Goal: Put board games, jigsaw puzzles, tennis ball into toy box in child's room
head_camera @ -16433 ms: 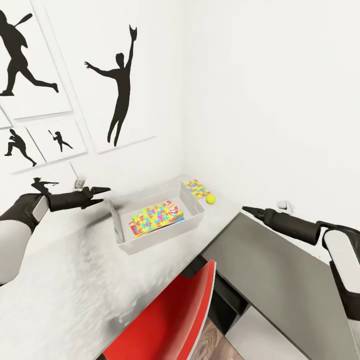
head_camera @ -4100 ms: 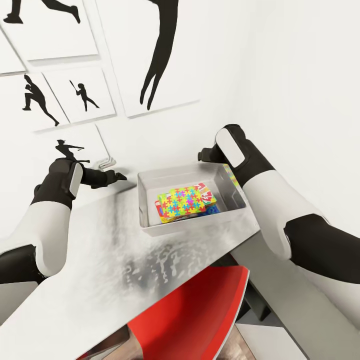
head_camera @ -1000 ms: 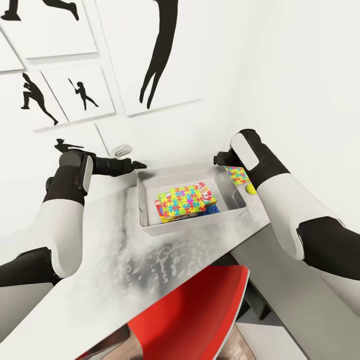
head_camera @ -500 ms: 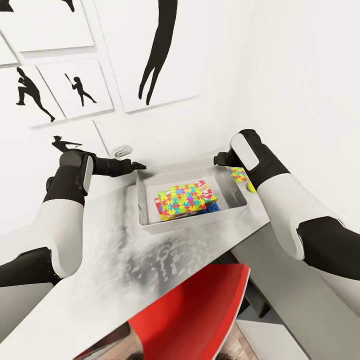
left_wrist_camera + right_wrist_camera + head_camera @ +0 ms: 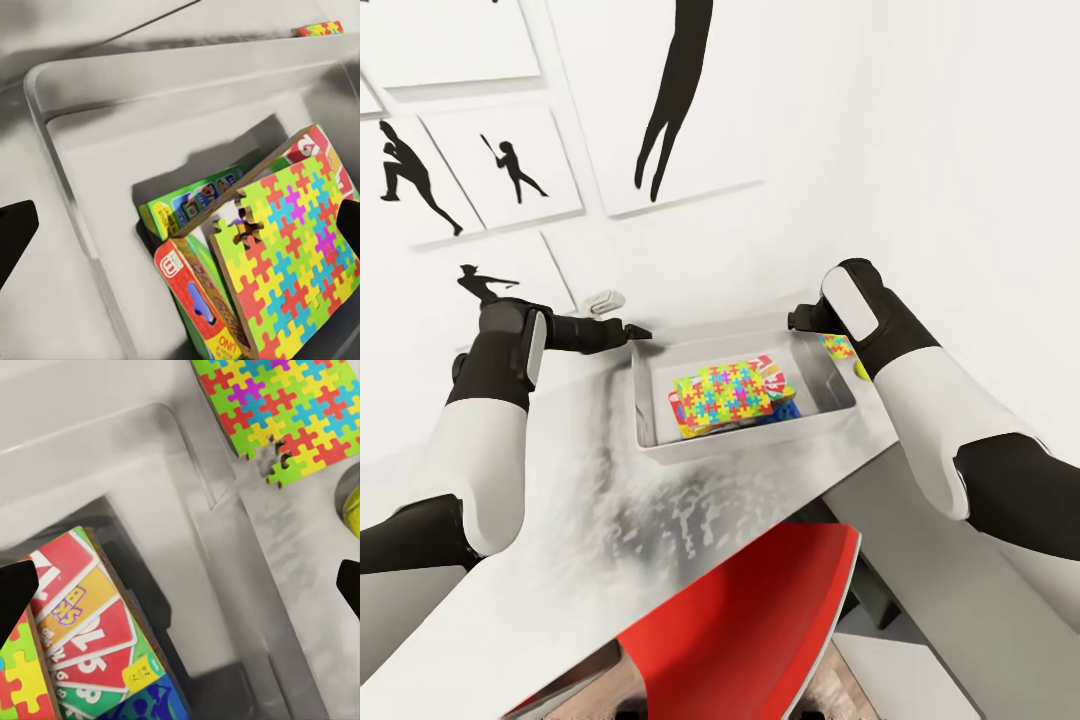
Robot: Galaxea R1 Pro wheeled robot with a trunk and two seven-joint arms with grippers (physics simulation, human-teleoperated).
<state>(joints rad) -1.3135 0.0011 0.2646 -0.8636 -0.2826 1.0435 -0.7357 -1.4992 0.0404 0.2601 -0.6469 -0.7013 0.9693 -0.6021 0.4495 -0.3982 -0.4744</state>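
Note:
The light grey toy box [image 5: 647,438] stands on the table [image 5: 540,540] near the wall corner. In it a jigsaw puzzle [image 5: 722,394] lies on top of board games [image 5: 777,375]. The left wrist view shows that puzzle [image 5: 289,251] tilted over a green game box [image 5: 191,206] and a red one [image 5: 191,300]. My left gripper [image 5: 636,330] hovers open at the box's far left corner. My right gripper [image 5: 797,321] hangs open over the box's far right rim [image 5: 217,499]. Beside the box lie a second jigsaw puzzle [image 5: 281,412] and the tennis ball [image 5: 352,506], half hidden by my right arm.
A red chair [image 5: 760,620] is pushed in at the table's near edge. A lower dark-grey-topped cabinet [image 5: 890,510] adjoins the table on the right. Black silhouette prints [image 5: 490,165] hang on the white wall behind the table.
Over four seconds my left gripper came up to the box's corner and my right arm shifted right, uncovering the second puzzle and ball. In the last second only the view drifted.

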